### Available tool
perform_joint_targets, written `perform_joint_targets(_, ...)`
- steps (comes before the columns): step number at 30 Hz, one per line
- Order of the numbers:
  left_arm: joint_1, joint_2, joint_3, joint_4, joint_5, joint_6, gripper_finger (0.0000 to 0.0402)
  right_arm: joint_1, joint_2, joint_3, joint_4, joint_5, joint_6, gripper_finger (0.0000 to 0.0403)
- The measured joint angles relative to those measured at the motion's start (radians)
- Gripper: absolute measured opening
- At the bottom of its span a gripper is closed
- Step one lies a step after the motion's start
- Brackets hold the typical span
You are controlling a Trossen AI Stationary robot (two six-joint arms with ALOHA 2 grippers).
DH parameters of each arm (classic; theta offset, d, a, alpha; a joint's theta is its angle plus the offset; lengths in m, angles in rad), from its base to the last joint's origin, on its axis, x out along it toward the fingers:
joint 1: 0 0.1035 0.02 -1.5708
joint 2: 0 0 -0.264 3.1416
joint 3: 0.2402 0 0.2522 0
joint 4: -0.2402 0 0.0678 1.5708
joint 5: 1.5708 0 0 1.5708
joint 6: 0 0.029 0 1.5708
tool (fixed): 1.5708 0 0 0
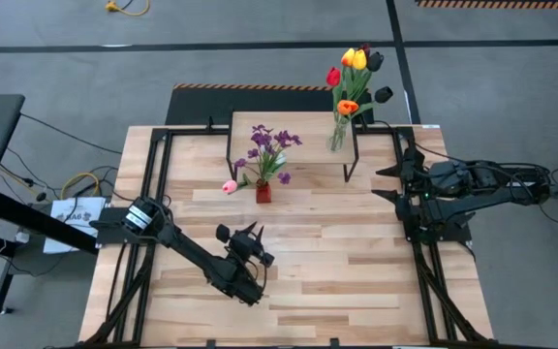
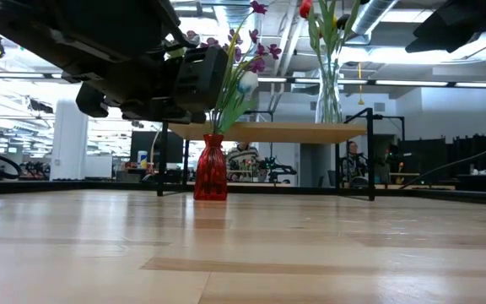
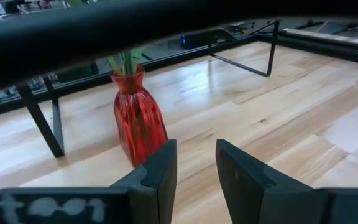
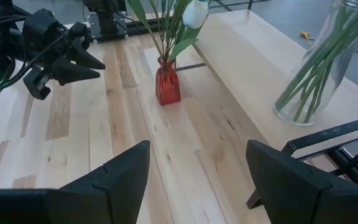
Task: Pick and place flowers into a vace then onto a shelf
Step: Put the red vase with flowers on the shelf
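A small red vase [image 1: 263,192] stands on the table just in front of the shelf [image 1: 303,124]. It holds purple sprigs [image 1: 271,145] and a pale pink tulip [image 1: 229,186]. A clear glass vase [image 1: 338,136] with red, yellow, orange and dark tulips [image 1: 356,73] stands on the shelf's right end. My left gripper [image 3: 196,155] hovers near the table's middle, pointing at the red vase [image 3: 138,121] a short way off, its fingers apart with nothing between them. My right gripper [image 4: 197,162] waits wide open and raised at the table's right side [image 1: 384,183].
Black frame rails [image 1: 153,174] run along the table's left and right sides. The shelf's thin black legs [image 3: 42,121] stand on either side of the red vase. Bare planks [image 1: 337,262] lie between both arms. A person [image 2: 353,156] sits in the room behind.
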Motion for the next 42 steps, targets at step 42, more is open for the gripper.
perform_joint_targets(42, -0.234, 0.0, 0.028, -0.296, -0.104, -0.256, 0.0251, 0.0, 0.002, 0.0, -0.025, -0.03, 0.01, 0.026)
